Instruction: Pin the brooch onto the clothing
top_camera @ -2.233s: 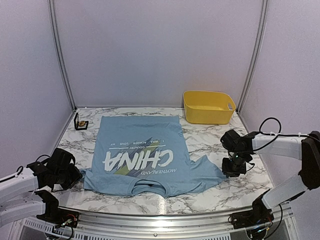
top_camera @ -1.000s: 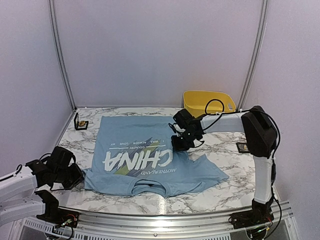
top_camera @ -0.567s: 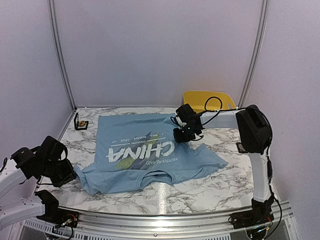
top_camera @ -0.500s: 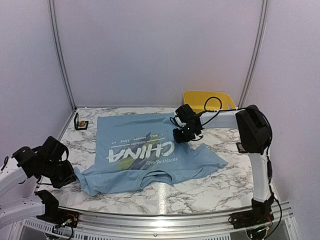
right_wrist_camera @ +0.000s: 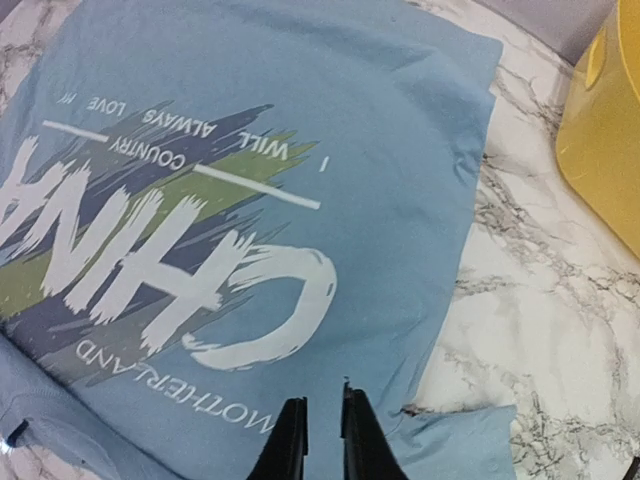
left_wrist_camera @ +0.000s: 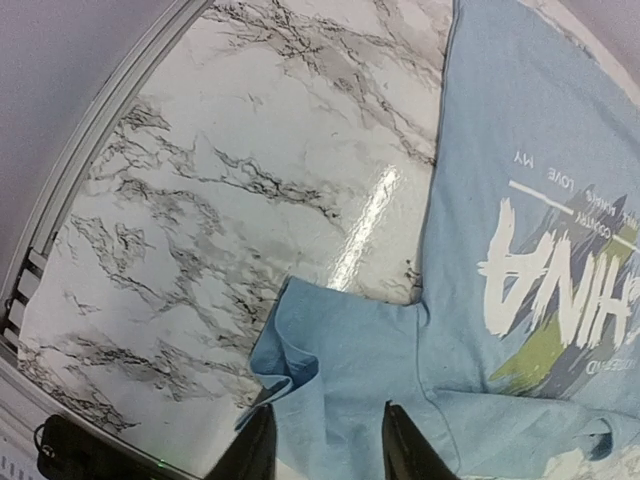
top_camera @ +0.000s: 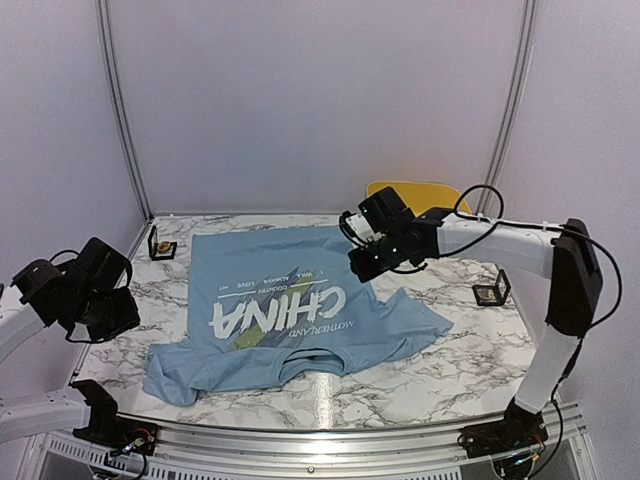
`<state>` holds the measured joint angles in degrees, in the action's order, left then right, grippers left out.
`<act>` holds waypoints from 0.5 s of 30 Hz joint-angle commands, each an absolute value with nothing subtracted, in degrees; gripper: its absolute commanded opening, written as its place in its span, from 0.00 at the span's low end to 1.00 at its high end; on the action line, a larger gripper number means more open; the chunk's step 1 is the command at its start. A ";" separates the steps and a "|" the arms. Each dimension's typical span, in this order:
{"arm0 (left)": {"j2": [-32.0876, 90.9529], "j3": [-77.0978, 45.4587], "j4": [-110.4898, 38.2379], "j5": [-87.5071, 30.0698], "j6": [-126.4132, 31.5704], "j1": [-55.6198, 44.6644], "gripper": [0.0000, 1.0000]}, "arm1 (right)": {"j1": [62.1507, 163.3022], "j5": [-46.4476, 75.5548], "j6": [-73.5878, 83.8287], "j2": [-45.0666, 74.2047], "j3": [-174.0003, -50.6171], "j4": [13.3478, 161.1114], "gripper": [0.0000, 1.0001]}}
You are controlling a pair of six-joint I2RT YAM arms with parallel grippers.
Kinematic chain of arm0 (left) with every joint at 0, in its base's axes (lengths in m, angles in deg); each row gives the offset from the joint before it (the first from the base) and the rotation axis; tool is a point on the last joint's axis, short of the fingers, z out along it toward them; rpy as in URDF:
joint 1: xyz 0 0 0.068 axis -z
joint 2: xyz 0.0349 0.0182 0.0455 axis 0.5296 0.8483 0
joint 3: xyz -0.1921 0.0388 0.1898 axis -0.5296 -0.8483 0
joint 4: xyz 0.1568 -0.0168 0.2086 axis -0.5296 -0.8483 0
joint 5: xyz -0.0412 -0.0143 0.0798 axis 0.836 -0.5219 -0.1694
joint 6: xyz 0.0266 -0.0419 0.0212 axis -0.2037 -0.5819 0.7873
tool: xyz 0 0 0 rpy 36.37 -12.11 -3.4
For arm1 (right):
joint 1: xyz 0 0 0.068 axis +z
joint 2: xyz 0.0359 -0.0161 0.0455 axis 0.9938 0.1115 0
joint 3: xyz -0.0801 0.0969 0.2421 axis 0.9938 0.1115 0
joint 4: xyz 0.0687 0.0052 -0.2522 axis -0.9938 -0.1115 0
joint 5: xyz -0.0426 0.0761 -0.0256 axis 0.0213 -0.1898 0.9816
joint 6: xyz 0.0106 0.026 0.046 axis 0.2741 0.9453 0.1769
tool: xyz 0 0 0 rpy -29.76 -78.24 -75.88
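The clothing (top_camera: 290,300), a light blue T-shirt with white "CHINA" lettering, lies spread on the marble table, collar toward me. It also fills the right wrist view (right_wrist_camera: 200,200). Its left sleeve (left_wrist_camera: 350,350) lies rumpled under my left gripper (left_wrist_camera: 325,450), which hovers open above it with nothing between its fingers. From above, my left gripper (top_camera: 112,312) hangs raised off the table's left side. My right gripper (top_camera: 360,262) hovers over the shirt's right edge. Its jaws (right_wrist_camera: 323,430) stand almost together and hold nothing. A small gold piece on a black stand, seemingly the brooch (top_camera: 160,245), sits at the back left.
A yellow bin (top_camera: 420,190) stands at the back right, partly behind my right arm, and shows in the right wrist view (right_wrist_camera: 605,130). A second small black-framed piece (top_camera: 490,291) sits on the marble right of the shirt. The table's metal rail (left_wrist_camera: 90,190) curves along the left.
My left gripper has risen off the sleeve. The shirt has been dragged toward the near left. My right arm has lifted off the shirt.
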<state>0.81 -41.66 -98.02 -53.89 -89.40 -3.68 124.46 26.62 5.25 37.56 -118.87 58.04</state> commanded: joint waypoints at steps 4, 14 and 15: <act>2.29 -43.40 -85.95 -52.08 -81.09 10.15 0.22 | 137.11 20.57 11.94 30.67 -104.37 53.51 0.00; 28.40 -35.37 -66.84 -53.38 -47.25 40.03 0.52 | 143.63 19.78 20.93 27.48 -96.71 55.95 0.17; 30.89 -35.54 -64.81 -53.08 -44.91 41.71 0.55 | 143.89 19.86 21.66 27.23 -96.21 56.39 0.19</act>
